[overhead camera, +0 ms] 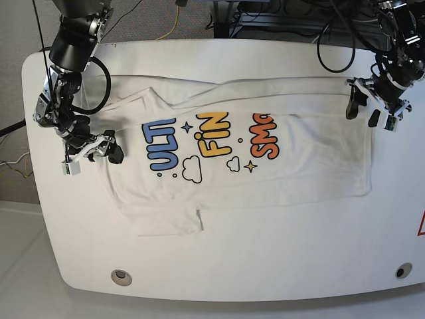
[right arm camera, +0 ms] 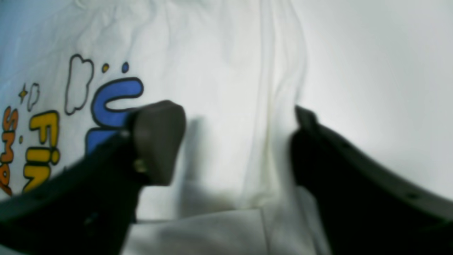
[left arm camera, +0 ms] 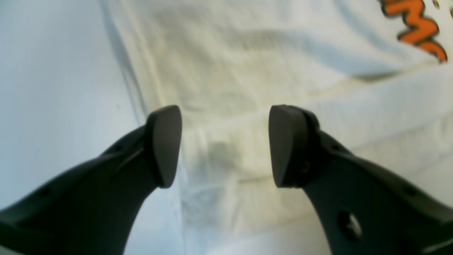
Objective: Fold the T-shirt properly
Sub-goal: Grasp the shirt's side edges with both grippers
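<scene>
The white T-shirt (overhead camera: 299,173) lies flat on the table, print up, collar end at the left of the base view and hem at the right. My right gripper (overhead camera: 93,151) is at the shirt's left end near the shoulder. In the right wrist view the gripper (right arm camera: 233,138) is open, its fingers straddling a raised ridge of the T-shirt (right arm camera: 219,71) beside the blue letters. My left gripper (overhead camera: 372,109) hovers at the far right corner of the hem. In the left wrist view the gripper (left arm camera: 224,145) is open, with the T-shirt (left arm camera: 230,71) and its hem band below the fingers.
The white table (overhead camera: 265,266) has a rounded front edge with two small holes (overhead camera: 121,276) near its front corners. Cables (overhead camera: 172,20) and dark equipment hang behind the back edge. The shirt's far long side is folded over along the back.
</scene>
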Controlling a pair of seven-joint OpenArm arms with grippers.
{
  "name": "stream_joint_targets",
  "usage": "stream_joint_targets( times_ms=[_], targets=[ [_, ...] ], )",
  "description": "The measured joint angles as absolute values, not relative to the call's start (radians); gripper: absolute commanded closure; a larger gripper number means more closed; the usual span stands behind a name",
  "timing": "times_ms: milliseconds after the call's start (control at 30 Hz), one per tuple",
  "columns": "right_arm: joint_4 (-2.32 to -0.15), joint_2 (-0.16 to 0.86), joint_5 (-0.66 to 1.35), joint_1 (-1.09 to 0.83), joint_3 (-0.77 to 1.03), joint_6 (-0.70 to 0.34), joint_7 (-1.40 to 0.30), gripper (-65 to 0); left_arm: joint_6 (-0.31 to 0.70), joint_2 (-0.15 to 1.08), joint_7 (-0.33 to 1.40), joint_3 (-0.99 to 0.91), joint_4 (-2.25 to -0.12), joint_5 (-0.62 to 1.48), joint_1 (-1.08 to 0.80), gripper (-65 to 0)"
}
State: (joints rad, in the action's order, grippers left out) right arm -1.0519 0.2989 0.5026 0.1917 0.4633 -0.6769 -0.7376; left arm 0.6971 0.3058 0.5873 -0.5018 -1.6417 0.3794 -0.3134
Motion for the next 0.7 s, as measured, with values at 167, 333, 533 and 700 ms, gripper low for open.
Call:
stream_joint_targets(
  times_ms=[167, 333, 533, 700],
  targets=[
    [-1.050, 0.296, 0.507, 0.185, 0.459, -0.681, -0.737, -24.4, 0.697, 0.307, 0.599, -0.495, -1.602, 0.383, -0.240, -36.5],
    [-1.044, 0.299, 0.526, 0.186, 0.439, -0.681, -0.741, -18.8, 0.696, 0.308, 0.599, -0.496, -1.590, 0.389, -0.207, -36.6],
    [-1.046, 0.294, 0.524, 0.186, 0.405, -0.689, -0.747, -9.1, 0.696, 0.306, 0.608, -0.500, -1.570, 0.376, -0.171, -36.8],
    [-1.042, 0.294, 0.522, 0.188, 0.378, -0.696, -0.745, -7.5, 0.697, 0.307, 0.598, -0.500, -1.573, 0.382, -0.188, -37.4]
  ],
)
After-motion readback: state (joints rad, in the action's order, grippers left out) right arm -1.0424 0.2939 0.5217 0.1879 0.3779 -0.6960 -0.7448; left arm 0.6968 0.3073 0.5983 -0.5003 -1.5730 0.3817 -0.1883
